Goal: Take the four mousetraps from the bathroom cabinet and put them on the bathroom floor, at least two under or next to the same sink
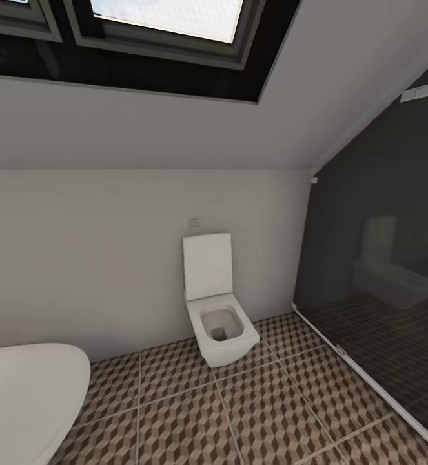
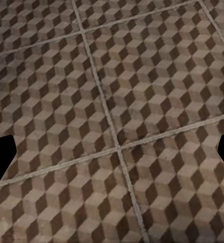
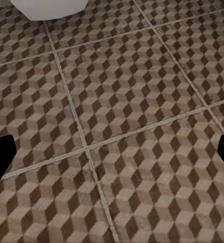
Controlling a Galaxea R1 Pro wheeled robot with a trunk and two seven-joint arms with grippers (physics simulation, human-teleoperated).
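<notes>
Both grippers, the left (image 2: 112, 152) and the right (image 3: 112, 152), hang released and empty above bare floor (image 1: 252, 413) by the toilet (image 1: 219, 316), so seemingly nothing is placed yet.

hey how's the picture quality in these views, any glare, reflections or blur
Head view: even, soft light, bright skylight overhead, a faint toilet reflection in the dark glass panel. Both wrist views: slightly soft, blocky bathroom floor tiles; no glare, fingertips pure black silhouettes.
</notes>
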